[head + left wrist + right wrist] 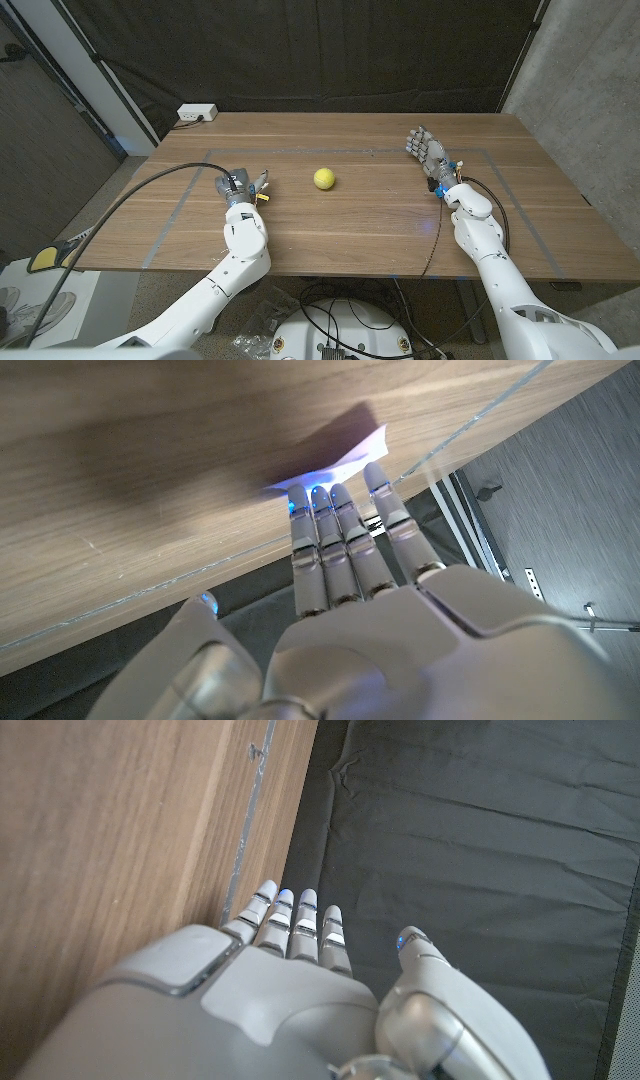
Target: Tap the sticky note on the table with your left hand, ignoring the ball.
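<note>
So the left hand is parked over the sticky note on the left side of the worktop. In the left wrist view its fingers are bent down at the knuckles and pressed together side by side, with the tips right at the near edge of the note, holding nothing. I honestly can't tell if they're touching the paper or just floating above it. From the head view the note is mostly hidden under the hand.

Stuff that could go sideways, my guess:
- The fingertips sit at the edge of the note, not its middle, so a straight drop might hit bare wood instead.
- One corner of the note looks lifted off the wood. A sliding touch could catch it and push or fold the note.
- The ball sits near the middle of the worktop, to the hand's right and clear of it. A sideways swing on the way out could bump it and send it rolling.

The right hand is far over on the other side, fingers straight and close together, empty, so no trouble there.
</note>
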`<action>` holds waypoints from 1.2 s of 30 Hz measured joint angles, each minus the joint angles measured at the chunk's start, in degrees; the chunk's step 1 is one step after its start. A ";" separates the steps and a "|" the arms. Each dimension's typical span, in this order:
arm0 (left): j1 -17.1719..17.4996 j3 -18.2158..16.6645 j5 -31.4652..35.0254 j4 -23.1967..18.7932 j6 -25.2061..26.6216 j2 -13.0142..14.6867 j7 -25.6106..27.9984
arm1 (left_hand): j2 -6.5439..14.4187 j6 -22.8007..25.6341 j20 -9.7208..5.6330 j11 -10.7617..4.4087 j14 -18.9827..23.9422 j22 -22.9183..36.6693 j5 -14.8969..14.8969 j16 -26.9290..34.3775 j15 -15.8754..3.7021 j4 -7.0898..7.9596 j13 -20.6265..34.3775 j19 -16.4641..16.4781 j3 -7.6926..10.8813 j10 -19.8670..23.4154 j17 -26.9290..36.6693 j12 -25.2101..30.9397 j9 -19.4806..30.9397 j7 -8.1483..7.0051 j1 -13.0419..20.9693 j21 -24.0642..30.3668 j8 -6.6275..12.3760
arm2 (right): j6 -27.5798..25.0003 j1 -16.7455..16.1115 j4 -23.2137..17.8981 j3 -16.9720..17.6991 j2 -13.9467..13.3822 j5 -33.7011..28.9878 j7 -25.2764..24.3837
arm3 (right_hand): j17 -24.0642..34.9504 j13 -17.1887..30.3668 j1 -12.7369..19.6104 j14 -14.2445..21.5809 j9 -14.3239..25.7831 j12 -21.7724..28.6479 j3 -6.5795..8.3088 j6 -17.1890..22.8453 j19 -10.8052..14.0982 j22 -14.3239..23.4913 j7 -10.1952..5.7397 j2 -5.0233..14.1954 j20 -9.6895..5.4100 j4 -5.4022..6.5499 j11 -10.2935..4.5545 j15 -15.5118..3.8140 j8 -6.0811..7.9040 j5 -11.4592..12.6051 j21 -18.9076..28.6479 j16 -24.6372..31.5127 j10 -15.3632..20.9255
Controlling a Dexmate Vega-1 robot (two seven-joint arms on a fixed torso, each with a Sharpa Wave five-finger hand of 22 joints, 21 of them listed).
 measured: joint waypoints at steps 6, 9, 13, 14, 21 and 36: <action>-0.76 0.84 0.50 0.36 0.71 0.61 -2.41 | 0.00 2.27 -0.96 -0.47 2.35 0.08 0.00 0.59 -0.33 0.15 0.01 0.96 -0.46 2.53 0.00 0.63 -0.05 -0.28 0.00 0.00 0.94 | 0.01 0.01 0.00 -0.01 -0.02 -0.06 -0.04 | 0.00 0.00 -0.61 0.00 0.00 0.00 0.00 0.00 0.00 0.00 0.00 -0.01 0.00 0.00 0.00 0.00 0.00 0.00 0.00 0.00 0.00; -0.96 1.05 0.54 0.50 0.97 0.74 -3.58 | 0.00 3.09 -1.25 -0.52 3.69 0.08 0.00 0.74 -0.63 0.29 0.01 1.25 -0.64 4.08 0.01 1.07 -0.06 -0.86 0.00 0.00 1.47 | 0.02 0.05 0.01 -0.03 -0.02 -0.10 -0.06 | 0.00 0.00 -0.60 0.00 0.00 0.00 0.00 0.00 0.00 0.00 0.00 -0.01 0.00 0.00 0.00 0.00 0.00 0.00 0.00 0.00 0.00; -1.28 1.45 0.59 0.66 1.19 1.05 -4.72 | 0.00 3.31 -1.33 -0.40 3.95 0.08 0.00 0.73 -0.71 0.15 0.01 1.79 -0.77 4.35 0.01 1.07 -0.06 -1.08 0.00 0.00 1.49 | 0.09 0.07 0.01 -0.08 -0.08 -0.23 -0.21 | 0.00 0.00 -0.60 0.00 0.00 0.00 0.00 0.00 0.00 0.00 0.00 -0.01 0.00 0.00 0.00 0.00 0.00 0.00 0.00 0.00 0.00; -1.28 1.45 0.59 0.66 1.22 1.05 -4.93 | 0.00 3.33 -1.33 -0.40 3.95 0.08 0.00 0.73 -0.71 0.15 0.01 1.79 -0.77 4.35 0.01 1.06 -0.06 -1.10 0.00 0.00 1.49 | 0.10 0.07 0.01 -0.09 -0.11 -0.31 -0.29 | 0.00 0.00 -0.60 0.00 0.00 0.00 0.00 0.00 0.00 0.00 0.00 -0.01 0.00 0.00 0.00 0.00 0.00 0.00 -0.05 0.00 0.00; -1.55 1.60 0.40 0.63 1.32 1.38 -5.97 | -0.01 3.32 -1.33 -0.54 3.95 -0.10 0.00 0.73 -0.71 0.30 0.01 1.78 -0.92 4.20 0.01 1.06 -0.06 -1.09 -0.01 0.00 1.37 | 0.10 -0.27 -0.78 -0.14 -0.31 -0.49 -0.61 | 0.00 0.00 -0.60 0.00 0.00 0.00 0.00 0.00 0.00 0.00 0.00 -0.01 0.00 0.00 0.00 0.00 0.00 0.00 -0.22 0.00 0.00; 3.22 -2.72 -5.48 -2.65 -6.74 0.47 5.93 | 1.96 2.31 1.37 -1.77 2.42 0.07 0.28 0.19 -0.41 0.05 0.15 -0.94 -0.64 2.03 0.15 0.20 0.47 -1.36 0.58 -2.06 0.47 | -0.31 -1.84 -3.19 -0.14 -0.50 -0.58 -1.40 | 0.00 0.00 -0.82 0.00 0.00 0.01 0.25 0.00 0.00 0.00 0.00 -0.24 0.00 -0.25 0.00 0.00 0.00 0.00 -0.21 0.00 0.00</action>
